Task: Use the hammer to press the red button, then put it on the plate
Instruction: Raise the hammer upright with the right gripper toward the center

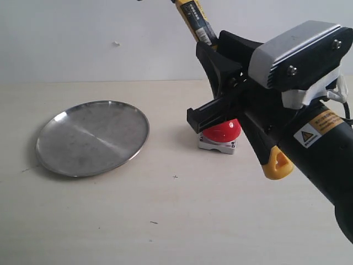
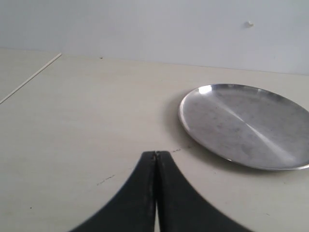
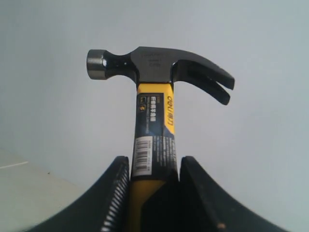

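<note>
My right gripper [image 1: 218, 88] is shut on the hammer [image 1: 197, 22], held in the air above the red button [image 1: 225, 130]. The yellow and black handle slants up past the top of the exterior view, and its yellow looped end [image 1: 277, 164] sticks out below the gripper. In the right wrist view the dark steel head [image 3: 154, 63] stands above the gripper [image 3: 154, 162], against the wall. The button sits on its light-grey base [image 1: 218, 146], partly hidden by the gripper. The silver plate [image 1: 94, 138] lies empty to the left. My left gripper [image 2: 156, 153] is shut on nothing, well above the table short of the plate [image 2: 246, 125].
A pale wall runs along the back edge of the beige table [image 1: 165, 221]. A thin white line [image 2: 29, 79] crosses the table on the far side of my left gripper from the plate. The right arm's black body [image 1: 325, 149] fills the exterior view's right.
</note>
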Controlling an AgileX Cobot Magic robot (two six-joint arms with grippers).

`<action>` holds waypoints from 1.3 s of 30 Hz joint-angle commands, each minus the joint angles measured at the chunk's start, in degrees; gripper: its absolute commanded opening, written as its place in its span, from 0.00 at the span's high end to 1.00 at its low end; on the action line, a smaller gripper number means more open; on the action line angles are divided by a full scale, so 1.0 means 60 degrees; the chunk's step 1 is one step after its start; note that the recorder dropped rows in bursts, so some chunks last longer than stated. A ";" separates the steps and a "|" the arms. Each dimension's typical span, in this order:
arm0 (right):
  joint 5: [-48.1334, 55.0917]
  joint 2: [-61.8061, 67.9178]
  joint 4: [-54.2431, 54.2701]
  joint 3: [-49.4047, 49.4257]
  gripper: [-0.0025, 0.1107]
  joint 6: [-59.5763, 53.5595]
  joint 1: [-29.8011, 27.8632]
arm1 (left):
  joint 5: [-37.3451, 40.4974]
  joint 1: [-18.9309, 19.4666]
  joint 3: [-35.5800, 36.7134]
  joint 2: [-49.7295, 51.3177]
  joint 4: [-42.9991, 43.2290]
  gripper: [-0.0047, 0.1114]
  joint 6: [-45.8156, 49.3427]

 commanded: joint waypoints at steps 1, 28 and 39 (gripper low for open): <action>-0.0850 -0.0311 0.0143 -0.0151 0.98 -0.0062 0.0018 | -0.0020 0.0005 -0.0004 -0.0062 -0.0055 0.96 0.0009; -0.0850 -0.0372 0.0242 -0.0151 0.98 0.0615 0.0018 | -0.2726 0.0005 -0.0004 -0.0062 -0.4436 0.96 0.0360; -0.0850 -0.0372 0.0242 -0.0151 0.98 0.0615 0.0018 | -0.5556 0.0005 -0.0611 -0.0011 -0.3063 0.96 -0.2126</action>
